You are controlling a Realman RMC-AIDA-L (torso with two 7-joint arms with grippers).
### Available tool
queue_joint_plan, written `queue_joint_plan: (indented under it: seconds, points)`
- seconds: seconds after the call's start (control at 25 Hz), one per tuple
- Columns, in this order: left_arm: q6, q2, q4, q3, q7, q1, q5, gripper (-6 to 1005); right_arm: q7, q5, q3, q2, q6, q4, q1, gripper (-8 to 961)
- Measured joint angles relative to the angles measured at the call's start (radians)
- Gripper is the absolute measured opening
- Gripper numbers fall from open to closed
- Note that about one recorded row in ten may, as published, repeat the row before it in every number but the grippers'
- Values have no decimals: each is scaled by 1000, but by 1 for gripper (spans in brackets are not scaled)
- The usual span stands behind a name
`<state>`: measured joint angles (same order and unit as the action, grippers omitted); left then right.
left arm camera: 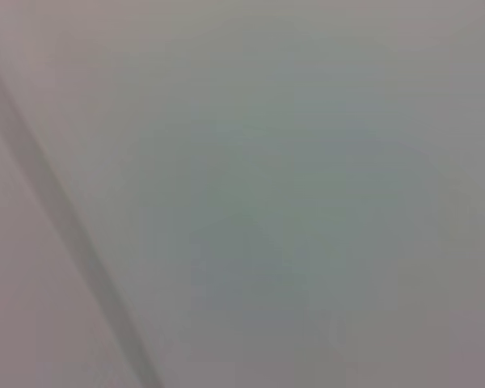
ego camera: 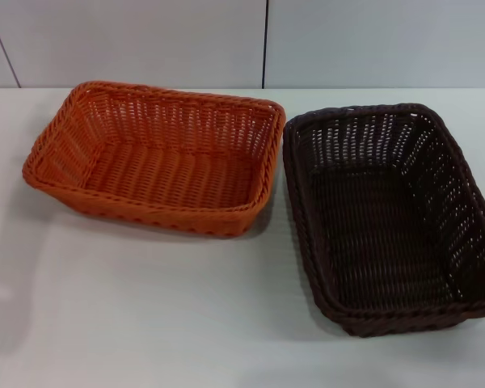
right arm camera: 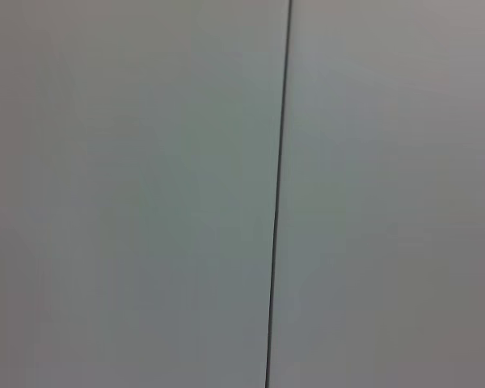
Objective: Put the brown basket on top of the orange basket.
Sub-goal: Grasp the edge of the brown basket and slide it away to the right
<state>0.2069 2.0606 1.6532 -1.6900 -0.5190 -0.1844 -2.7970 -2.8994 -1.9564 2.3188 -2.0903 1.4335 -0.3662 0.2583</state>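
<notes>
The orange basket sits on the white table at the left of the head view, empty and upright. Right beside it, at the right, stands the brown basket, also empty and upright, its long side running toward the table's front. Their far corners almost touch. Neither gripper nor any arm shows in the head view. Both wrist views show only a plain pale surface with a dark seam line.
The white table stretches wide in front of the baskets. A pale wall with vertical seams rises behind the table's far edge.
</notes>
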Motion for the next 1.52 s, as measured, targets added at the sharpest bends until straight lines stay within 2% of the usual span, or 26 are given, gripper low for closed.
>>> queue_joint_plan:
  seconds: [0.04, 0.08, 0.2, 0.24, 0.28, 0.32, 0.36, 0.4, 0.44, 0.52, 0.6, 0.64, 0.68, 0.72, 0.8, 0.96, 1.0, 1.04, 1.08, 1.12, 1.16, 1.2, 1.24, 1.28, 1.36, 1.52]
  points:
    - [-268, -1, -57, 67, 42, 134, 39, 794, -14, -2, 2, 4, 38, -15, 7, 666]
    - [-408, 0, -101, 106, 55, 192, 50, 792, -27, -9, 2, 6, 58, -26, 14, 666]
    - [-502, 1, -132, 131, 69, 228, 54, 788, -49, -33, -1, 13, 74, -57, 27, 666]
    - [-702, 4, -238, 177, 136, 295, 58, 786, -55, -82, -7, 25, 65, -97, 44, 666]
    - [-702, 4, -238, 177, 136, 295, 58, 786, -55, -82, -7, 25, 65, -97, 44, 666]
    - [-754, 4, -274, 184, 163, 306, 57, 786, -55, -135, -12, 38, 29, -134, 69, 666]
    - [-857, 5, -358, 193, 228, 317, 58, 786, -55, -157, -13, 44, -1, -152, 84, 666]
    - [-857, 5, -358, 193, 228, 317, 58, 786, -55, -157, -13, 44, -1, -152, 84, 665]
    - [-945, 5, -442, 200, 294, 319, 58, 786, -56, -179, -15, 58, -76, -192, 112, 665]
    - [-977, 4, -480, 201, 327, 318, 59, 786, -57, -186, -15, 67, -128, -220, 124, 665]
    - [-1000, 4, -529, 199, 366, 315, 59, 786, -58, -205, -18, 97, -243, -299, 135, 665]
    - [-1002, 4, -543, 196, 375, 314, 59, 786, -58, -245, -44, 133, -397, -410, 135, 665]
    - [-1005, 4, -558, 194, 383, 313, 59, 786, -58, -245, -44, 133, -397, -410, 135, 665]
    - [-1005, 4, -558, 194, 383, 313, 59, 786, -58, -279, -75, 146, -494, -469, 129, 665]
    - [-1007, 4, -581, 192, 386, 307, 59, 786, -58, -366, -167, 155, -705, -588, 114, 665]
    - [-1011, 4, -614, 186, 386, 294, 63, 786, -53, -513, -399, 130, -1262, -834, 101, 665]
    - [-1011, 4, -614, 186, 386, 294, 63, 786, -38, -525, -456, 122, -1426, -894, 110, 665]
    - [-1012, 4, -624, 184, 386, 290, 68, 786, 15, -530, -576, 95, -1735, -1023, 134, 665]
    - [-1012, 4, -624, 184, 386, 290, 68, 786, 15, -530, -576, 95, -1735, -1023, 134, 665]
    - [-1013, 4, -638, 183, 386, 282, 77, 786, 88, -530, -710, 52, -2045, -1163, 158, 665]
    - [-1013, 4, -638, 183, 386, 282, 77, 786, 88, -530, -710, 52, -2045, -1163, 158, 666]
    - [-1013, 4, -638, 183, 386, 282, 77, 786, 120, -530, -775, 36, -2194, -1229, 172, 666]
    - [-1016, 4, -664, 180, 387, 264, 84, 786, 166, -528, -882, 16, -2491, -1356, 208, 666]
    - [-1016, 4, -664, 180, 387, 264, 84, 786, 166, -528, -882, 16, -2491, -1356, 208, 666]
    - [-1020, 4, -680, 180, 387, 254, 88, 786, 173, -523, -949, 17, -2713, -1452, 241, 666]
    - [-1059, 4, -760, 167, 388, 214, 106, 786, 205, -504, -1050, 20, -3027, -1561, 292, 666]
